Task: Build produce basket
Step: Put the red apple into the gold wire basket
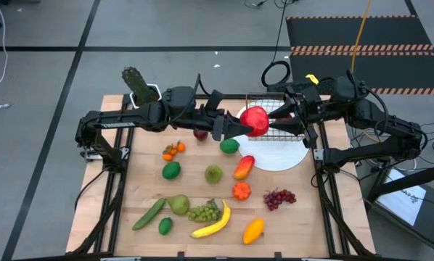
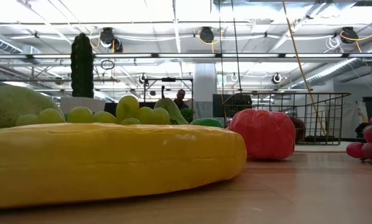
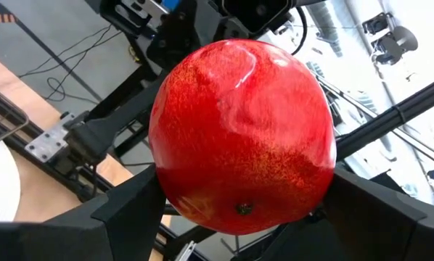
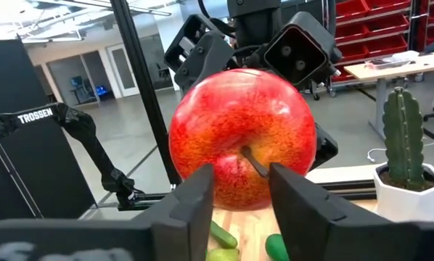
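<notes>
Off-task objects on and around the pale wooden tabletop (image 1: 141,199)

A green potted cactus in a white pot (image 1: 138,85) stands at the far left corner; a round white plate (image 1: 279,154) lies at right; black hazard-striped floor mats (image 1: 362,38) lie beyond.

A light wooden table (image 1: 137,199) carries scattered produce: a banana (image 1: 213,223), green grapes (image 1: 205,212), purple grapes (image 1: 279,197), a pear (image 1: 178,204), a cucumber (image 1: 149,214), limes, a white plate (image 1: 282,154), the wire basket (image 1: 275,110) and a potted cactus (image 1: 137,84)
</notes>
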You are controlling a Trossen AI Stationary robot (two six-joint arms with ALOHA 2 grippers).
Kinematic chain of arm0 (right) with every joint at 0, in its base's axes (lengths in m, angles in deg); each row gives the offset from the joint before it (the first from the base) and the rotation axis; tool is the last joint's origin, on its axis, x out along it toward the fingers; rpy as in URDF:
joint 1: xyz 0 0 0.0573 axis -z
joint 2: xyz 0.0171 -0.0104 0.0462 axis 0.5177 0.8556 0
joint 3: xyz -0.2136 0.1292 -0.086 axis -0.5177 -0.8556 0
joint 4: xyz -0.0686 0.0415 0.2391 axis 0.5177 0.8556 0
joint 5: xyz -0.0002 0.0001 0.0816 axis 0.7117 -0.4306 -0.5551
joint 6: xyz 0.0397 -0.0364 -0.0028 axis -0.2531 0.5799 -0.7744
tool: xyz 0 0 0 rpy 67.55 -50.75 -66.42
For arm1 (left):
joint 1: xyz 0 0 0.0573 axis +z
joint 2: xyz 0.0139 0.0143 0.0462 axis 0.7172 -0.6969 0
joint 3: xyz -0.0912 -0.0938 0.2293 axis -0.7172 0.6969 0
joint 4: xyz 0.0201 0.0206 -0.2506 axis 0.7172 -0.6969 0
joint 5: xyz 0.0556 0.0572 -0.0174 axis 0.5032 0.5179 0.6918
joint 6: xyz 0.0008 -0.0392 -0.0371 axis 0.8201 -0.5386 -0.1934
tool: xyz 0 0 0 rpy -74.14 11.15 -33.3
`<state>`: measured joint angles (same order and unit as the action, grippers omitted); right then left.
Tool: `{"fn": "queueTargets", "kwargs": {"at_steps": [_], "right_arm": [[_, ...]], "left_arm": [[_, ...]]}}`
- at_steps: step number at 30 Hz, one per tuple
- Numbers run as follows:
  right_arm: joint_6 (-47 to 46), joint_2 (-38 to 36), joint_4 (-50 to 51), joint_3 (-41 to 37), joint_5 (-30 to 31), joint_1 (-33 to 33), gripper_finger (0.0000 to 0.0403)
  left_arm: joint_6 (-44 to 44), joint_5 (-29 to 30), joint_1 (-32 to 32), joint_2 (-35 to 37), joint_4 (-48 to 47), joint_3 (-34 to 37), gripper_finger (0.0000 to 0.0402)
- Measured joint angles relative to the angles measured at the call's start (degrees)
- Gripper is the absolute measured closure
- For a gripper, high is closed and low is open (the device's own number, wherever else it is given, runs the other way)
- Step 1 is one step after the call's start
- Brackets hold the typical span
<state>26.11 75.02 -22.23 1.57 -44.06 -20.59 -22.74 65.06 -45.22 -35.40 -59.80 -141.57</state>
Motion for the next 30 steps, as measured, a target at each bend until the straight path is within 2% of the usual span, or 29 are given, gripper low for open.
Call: {"fn": "queueTargets", "kwargs": {"at_steps": [7,18,24,30], "right_arm": [[0.11,0.0,-0.07,0.0,0.02,0.0,0.0318],[-0.02,0.07,-0.1,0.0,0.14,0.04,0.0351],[-0.02,0.04,-0.1,0.0,0.1,0.04,0.0395],[-1.4,0.07,-0.97,0.0,0.1,0.04,0.04]], "left_arm": [[0.16,-0.09,0.0,0.0,0.02,0.0,0.0066],[0.53,-1.22,-0.04,0.0,0.11,0.0,0.0066],[1.89,-1.21,0.0,0.06,0.11,0.0,0.0066],[4.21,-0.84,0.0,0.07,-0.79,0.0,0.0066]]}}
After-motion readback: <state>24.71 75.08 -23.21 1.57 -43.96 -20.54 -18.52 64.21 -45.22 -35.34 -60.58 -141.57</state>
